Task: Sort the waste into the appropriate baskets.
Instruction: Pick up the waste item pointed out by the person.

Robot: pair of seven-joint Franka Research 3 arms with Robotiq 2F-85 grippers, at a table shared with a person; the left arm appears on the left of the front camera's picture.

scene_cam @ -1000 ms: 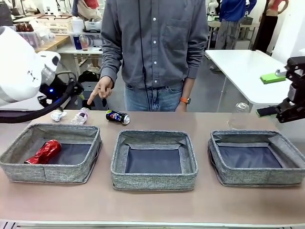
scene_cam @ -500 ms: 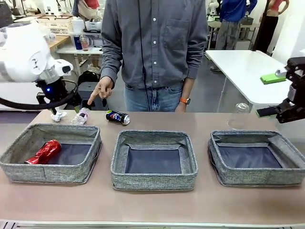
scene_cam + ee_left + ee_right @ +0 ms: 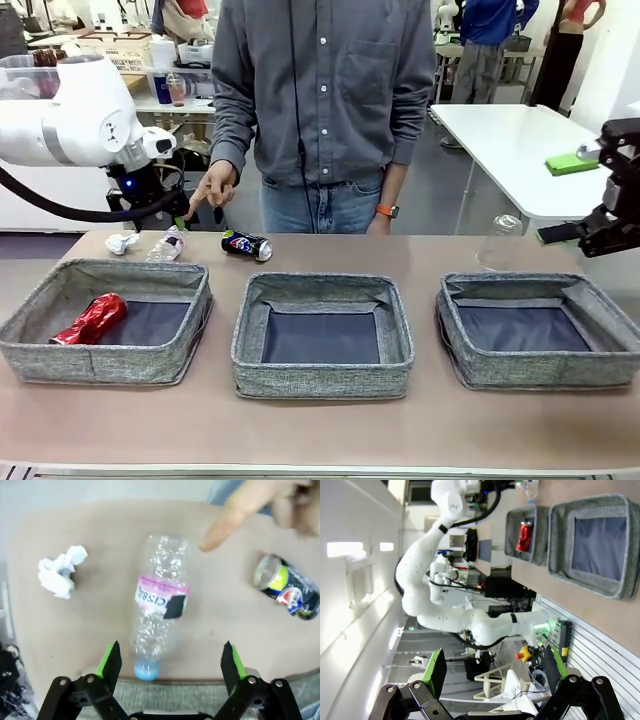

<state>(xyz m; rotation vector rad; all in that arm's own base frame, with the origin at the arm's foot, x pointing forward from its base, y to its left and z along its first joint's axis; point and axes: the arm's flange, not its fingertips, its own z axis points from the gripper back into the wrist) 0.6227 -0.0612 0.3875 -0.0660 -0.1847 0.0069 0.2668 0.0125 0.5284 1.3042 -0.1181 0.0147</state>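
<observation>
A clear plastic bottle (image 3: 160, 605) with a pink label lies on the table behind the left basket (image 3: 105, 350). My left gripper (image 3: 170, 660) hovers over its blue cap end, open, with the bottle below the gap. In the front view the left gripper (image 3: 180, 213) hangs above the bottle (image 3: 168, 245). A white paper ball (image 3: 61, 571) lies to one side and a dark can (image 3: 287, 587) to the other. The red can (image 3: 92, 318) lies in the left basket. My right gripper (image 3: 558, 200) is open and holds nothing at the far right.
A person stands at the far side, one hand (image 3: 210, 190) pointing a finger (image 3: 225, 527) down at the bottle. The middle basket (image 3: 322, 385) and right basket (image 3: 540, 375) hold nothing. A clear plastic cup stands upright behind the right basket.
My left arm has swung right and forward, bringing its gripper over the bottle. The right arm, the pointing hand and the litter have stayed put.
</observation>
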